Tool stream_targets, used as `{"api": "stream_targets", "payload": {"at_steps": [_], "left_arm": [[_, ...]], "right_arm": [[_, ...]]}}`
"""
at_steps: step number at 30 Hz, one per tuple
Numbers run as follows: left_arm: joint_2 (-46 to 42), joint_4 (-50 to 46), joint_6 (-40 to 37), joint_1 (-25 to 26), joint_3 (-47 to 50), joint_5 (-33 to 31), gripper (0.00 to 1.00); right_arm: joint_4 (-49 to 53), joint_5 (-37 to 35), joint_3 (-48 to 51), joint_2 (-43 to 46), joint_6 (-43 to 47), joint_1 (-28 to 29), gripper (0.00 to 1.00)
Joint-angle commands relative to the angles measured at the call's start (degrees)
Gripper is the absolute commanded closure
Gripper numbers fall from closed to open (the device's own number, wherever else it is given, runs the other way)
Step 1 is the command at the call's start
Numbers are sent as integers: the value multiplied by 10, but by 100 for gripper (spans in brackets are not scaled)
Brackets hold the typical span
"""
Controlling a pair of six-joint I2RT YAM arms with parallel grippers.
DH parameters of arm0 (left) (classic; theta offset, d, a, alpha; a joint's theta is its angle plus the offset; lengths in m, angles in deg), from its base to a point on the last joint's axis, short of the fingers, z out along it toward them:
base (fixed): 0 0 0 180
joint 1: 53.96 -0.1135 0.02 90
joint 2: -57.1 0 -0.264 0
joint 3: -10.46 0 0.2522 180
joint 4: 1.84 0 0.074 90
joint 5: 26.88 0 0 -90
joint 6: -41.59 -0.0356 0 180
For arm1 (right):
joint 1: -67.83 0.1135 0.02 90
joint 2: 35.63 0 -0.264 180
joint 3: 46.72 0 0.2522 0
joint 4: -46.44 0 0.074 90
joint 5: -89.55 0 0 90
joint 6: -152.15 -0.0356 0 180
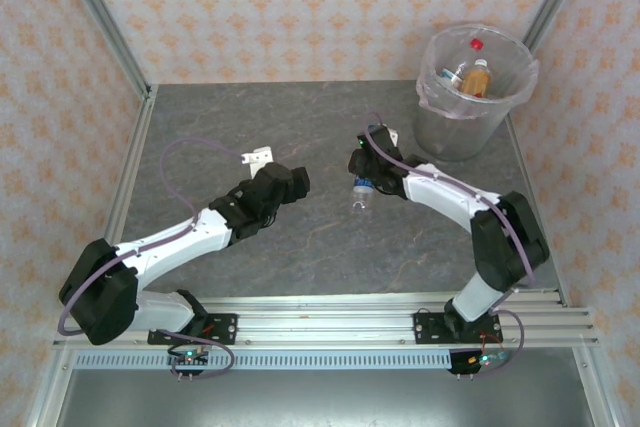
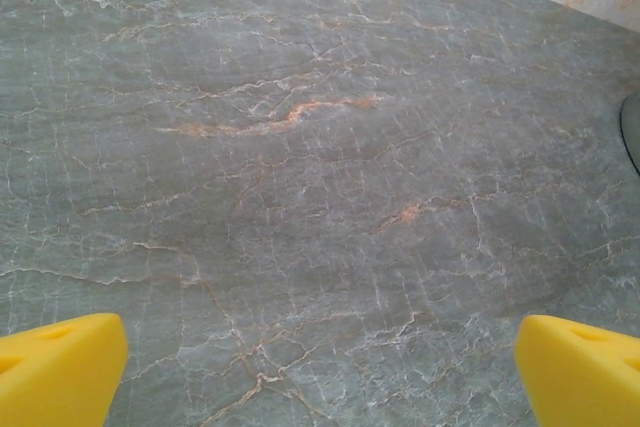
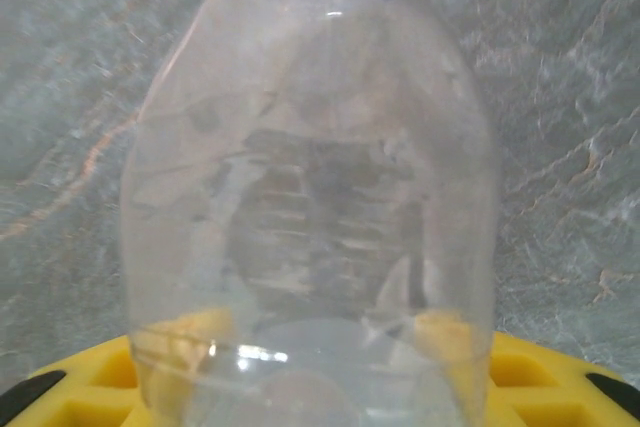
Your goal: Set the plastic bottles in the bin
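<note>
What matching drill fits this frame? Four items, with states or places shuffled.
Items:
1. left gripper
2. right gripper
3. bin
4. orange bottle

States or places:
a. inside the bin
b. open over bare table
c. far right corner of the table
d. clear bottle between its fingers

Pairs: 1-b, 2-d, 3-c, 4-a
</note>
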Motion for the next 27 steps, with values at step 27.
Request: {"api": "stream_targets", "payload": {"at_steps": [27], "left_arm": [[-18,-43,33,-7,-18,-44,0]], "right_arm": [[-322,-60,60,216,111,-83,56]]}}
